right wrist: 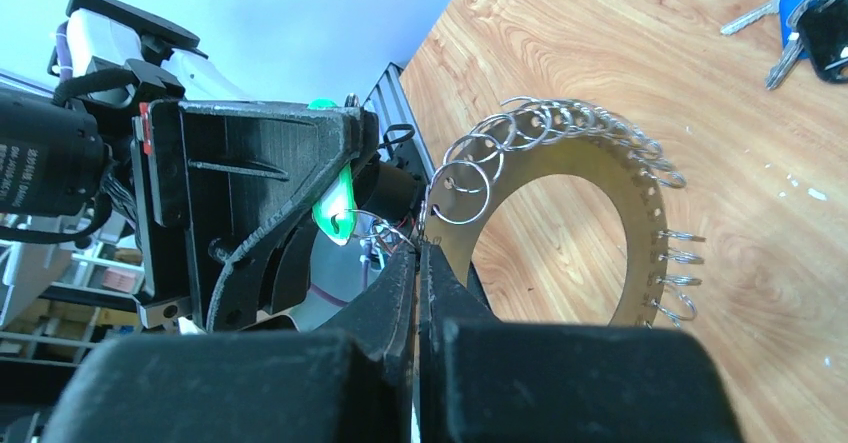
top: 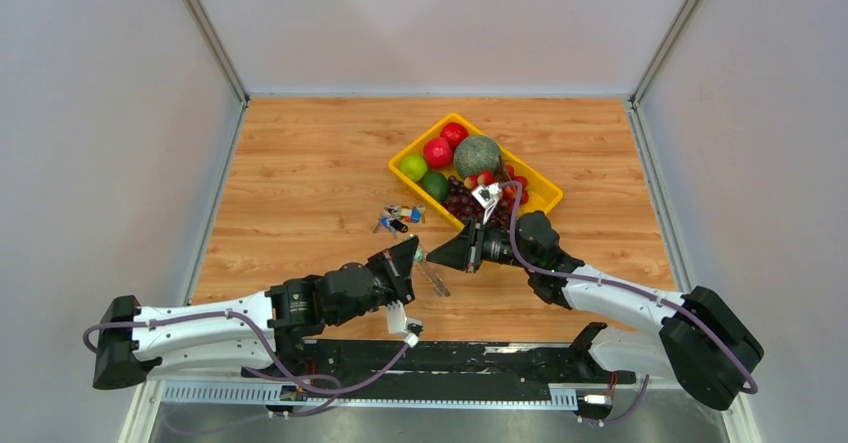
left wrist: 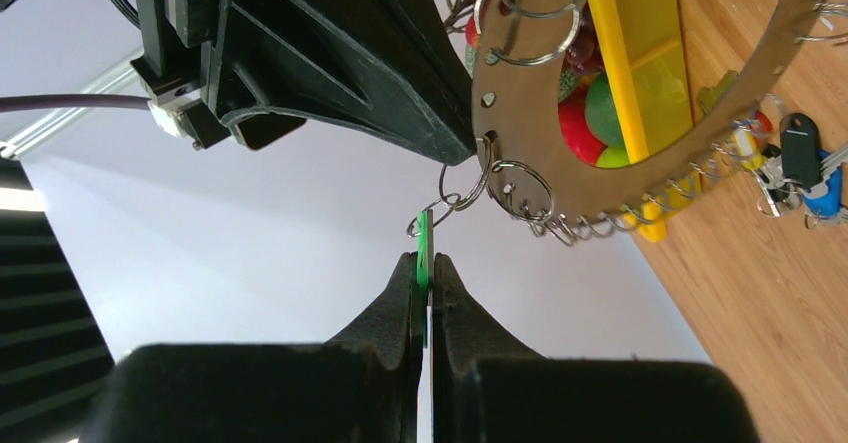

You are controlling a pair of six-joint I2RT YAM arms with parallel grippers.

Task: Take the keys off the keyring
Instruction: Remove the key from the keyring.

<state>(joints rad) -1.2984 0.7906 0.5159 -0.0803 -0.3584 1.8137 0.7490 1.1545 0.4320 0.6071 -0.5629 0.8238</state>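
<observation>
Top external: both arms reach low and inward over the table (top: 300, 163), tips meeting. Left gripper (top: 415, 253) pinches the green key (left wrist: 423, 248). Right gripper (top: 458, 251) is clamped on the keyring (left wrist: 515, 133) rim. The keyring is held raised between them, near the tray (top: 545, 198).

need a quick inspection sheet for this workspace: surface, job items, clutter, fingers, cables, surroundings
surface: wooden table, no spills seen
job's things: keyring, a flat holed metal ring carrying small split rings, held between both grippers; green-headed key still on it
clutter: coloured key bunch on the table beside a yellow tray of fruit
grippers: left gripper fingers shut on the green key; right gripper fingers shut on the keyring's rim
cables: purple cable along each arm, no snag seen
surroundings: plain walls on three sides, shelves and equipment beyond the open side
</observation>
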